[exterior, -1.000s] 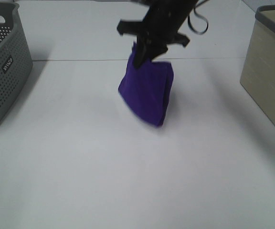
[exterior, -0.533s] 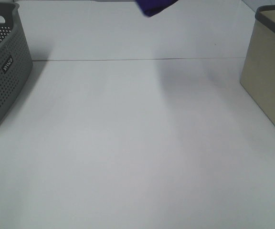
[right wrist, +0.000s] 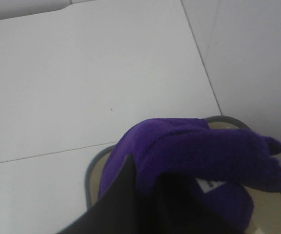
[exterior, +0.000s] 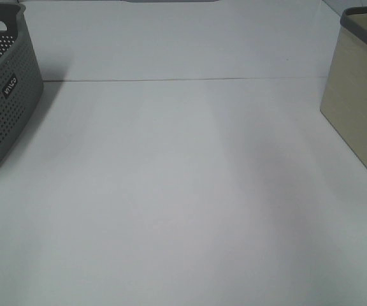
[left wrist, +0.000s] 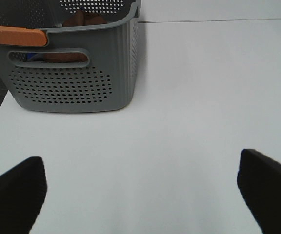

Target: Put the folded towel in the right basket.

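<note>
The right gripper [right wrist: 150, 200] is pinching the purple towel [right wrist: 189, 151] tight between its jaws. The towel is hanging over the right basket [right wrist: 88, 178], whose grey rim is peeking out underneath. The left gripper [left wrist: 140, 187] is hovering with jaws wide apart above the white table [left wrist: 194, 97], the grey basket [left wrist: 72, 83] sitting farther back.

Soft, slightly fuzzy purple cloth for the towel [right wrist: 189, 151] in the matt black right gripper [right wrist: 148, 195]. Matt perforated plastic for the grey basket [left wrist: 72, 83] ahead of the left gripper [left wrist: 140, 190]; smooth, matt white table [exterior: 183, 191].
</note>
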You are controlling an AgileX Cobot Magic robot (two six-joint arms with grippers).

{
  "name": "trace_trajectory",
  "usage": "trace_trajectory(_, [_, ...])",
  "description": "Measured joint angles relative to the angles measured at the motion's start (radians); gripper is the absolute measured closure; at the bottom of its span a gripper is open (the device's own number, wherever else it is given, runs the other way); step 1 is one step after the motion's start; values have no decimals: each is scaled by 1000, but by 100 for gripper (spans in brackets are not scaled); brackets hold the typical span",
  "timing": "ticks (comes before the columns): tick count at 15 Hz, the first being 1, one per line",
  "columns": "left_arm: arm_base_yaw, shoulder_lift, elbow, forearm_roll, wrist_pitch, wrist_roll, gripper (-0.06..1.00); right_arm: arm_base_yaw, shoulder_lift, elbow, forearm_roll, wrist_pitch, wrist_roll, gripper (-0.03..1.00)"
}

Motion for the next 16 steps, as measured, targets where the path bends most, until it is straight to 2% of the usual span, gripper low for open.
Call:
trace_trajectory(2, [0,0,0,0,0,0,-5,-67,-1,101,0,1,0,93])
trace_trajectory(4, [0,0,0,0,0,0,-5,-87,2,165,1,3,14,92])
trace_trajectory(5, [0,0,0,0,0,0,-5,-90,4,206,1,3,45,88])
trace_trajectory(6, [0,0,0,0,0,0,-5,-90,5,238,2,4,62,77])
trace_trajectory(9, [0,0,0,0,0,0,-5,-90,23,273,3,4,62,24])
trace_trajectory(10, [0,0,0,0,0,0,-5,-90,29,274,3,4,51,14])
trace_trajectory(12, [0,0,0,0,0,0,-5,-90,27,274,4,3,31,6])
trace_trajectory(14, [0,0,0,0,0,0,-5,-70,22,274,7,3,-14,5])
trace_trajectory(16, [0,0,0,0,0,0,-5,50,8,274,7,3,-9,4])
